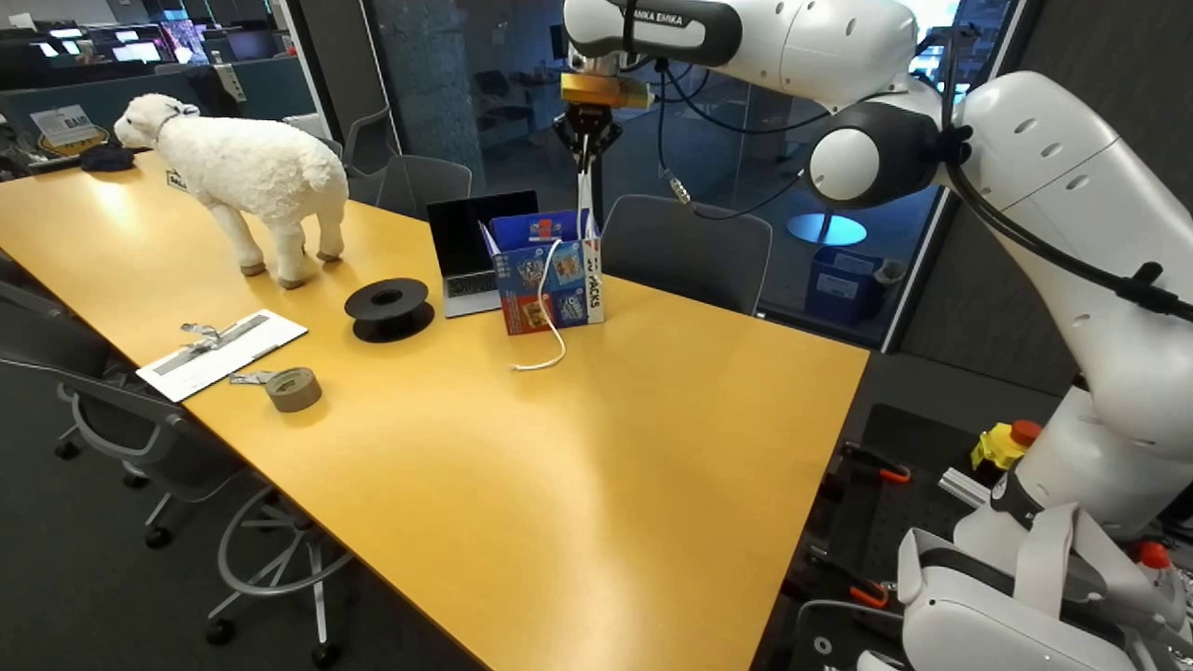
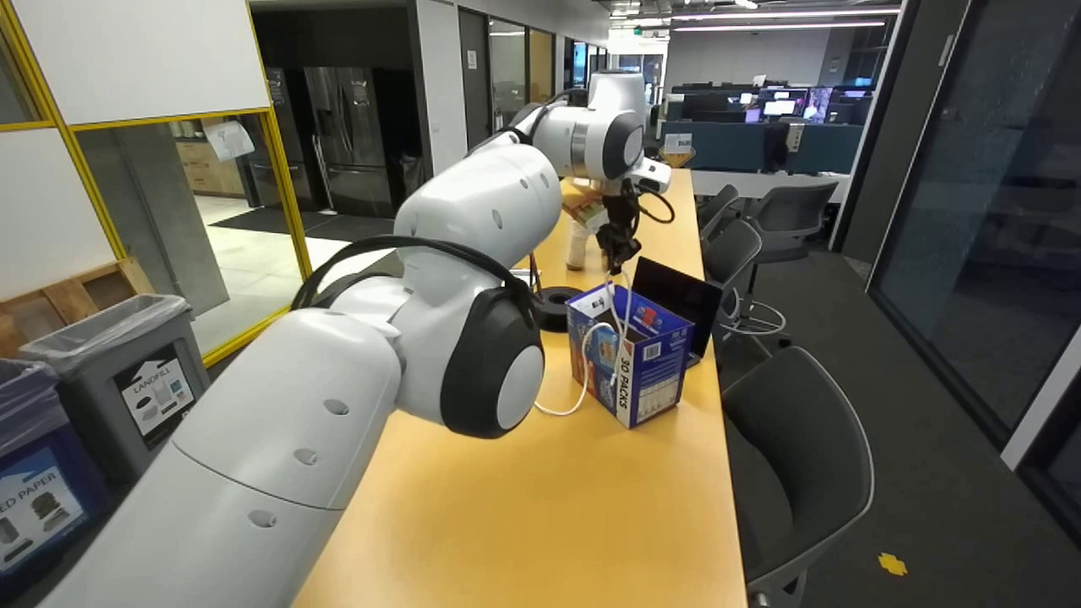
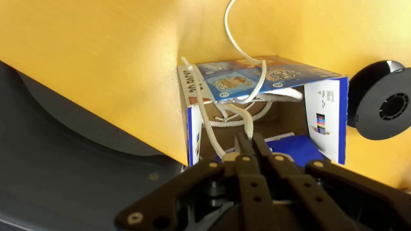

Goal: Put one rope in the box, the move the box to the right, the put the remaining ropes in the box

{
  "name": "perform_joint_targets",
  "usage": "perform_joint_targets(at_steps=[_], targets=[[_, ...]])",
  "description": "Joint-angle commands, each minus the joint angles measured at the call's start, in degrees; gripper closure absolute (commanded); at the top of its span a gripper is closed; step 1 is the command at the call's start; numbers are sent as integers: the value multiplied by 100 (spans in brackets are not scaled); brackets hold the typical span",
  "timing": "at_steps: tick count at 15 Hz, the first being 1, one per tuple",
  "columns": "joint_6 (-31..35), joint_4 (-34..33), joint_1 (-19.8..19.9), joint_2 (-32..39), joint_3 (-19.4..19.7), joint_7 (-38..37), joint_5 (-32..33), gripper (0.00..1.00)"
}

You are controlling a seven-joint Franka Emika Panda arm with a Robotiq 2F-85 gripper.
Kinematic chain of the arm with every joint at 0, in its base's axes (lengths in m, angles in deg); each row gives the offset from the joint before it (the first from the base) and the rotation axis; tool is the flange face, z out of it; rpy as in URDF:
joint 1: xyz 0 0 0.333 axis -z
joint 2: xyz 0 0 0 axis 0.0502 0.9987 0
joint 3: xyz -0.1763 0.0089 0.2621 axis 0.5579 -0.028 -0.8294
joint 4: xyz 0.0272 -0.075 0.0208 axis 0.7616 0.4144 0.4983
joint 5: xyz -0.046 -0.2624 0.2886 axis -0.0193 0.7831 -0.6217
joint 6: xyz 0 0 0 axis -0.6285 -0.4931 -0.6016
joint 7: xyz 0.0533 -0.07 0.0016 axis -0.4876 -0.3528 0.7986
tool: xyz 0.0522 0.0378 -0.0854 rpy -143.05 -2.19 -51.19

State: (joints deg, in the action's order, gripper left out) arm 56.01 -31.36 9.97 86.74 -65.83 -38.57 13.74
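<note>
While the gripper (image 3: 249,142) hangs above the box (image 2: 667,367), its jaws are drawn in to a thin gap w/ a white rope (image 3: 248,122) pinched b/w the fingertips. From there one length drops toward the box's rim on the printed side; another strand (image 3: 205,118) leaves beside the fingers, free end hanging outside the box by the "30 PACKS" panel. Can't tell if that end touches cardboard.

Inside box: thick braided cord (image 3: 237,123) looped, thinner white bits tangled w/ it, partly hidden, can't count ropes. Side flap (image 3: 326,118) w/ small print stands up at box's spool end.

Over the box's printed wall: white tail (image 1: 562,345), curls down onto table (image 1: 578,466), ends just beside box. Can't tell if same rope as held one.

Further out, all rel. to box: laptop (image 1: 461,238), lid up, just beside it. Black spool (image 1: 387,315) flat on table, near it. Past spool from box: tape roll (image 1: 294,391) and flat white board (image 1: 224,359), near each other. Plush sheep (image 1: 252,177) on its feet, well apart from box. Grey chair (image 1: 690,252) near box, just off the table edge.
</note>
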Motion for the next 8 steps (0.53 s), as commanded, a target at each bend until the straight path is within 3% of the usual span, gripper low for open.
perform_joint_targets(at_steps=[1, 8], targets=[[253, -42, -63, -185, 179, 91, 293, 94], [1404, -148, 12, 106, 363, -298, 530, 94]])
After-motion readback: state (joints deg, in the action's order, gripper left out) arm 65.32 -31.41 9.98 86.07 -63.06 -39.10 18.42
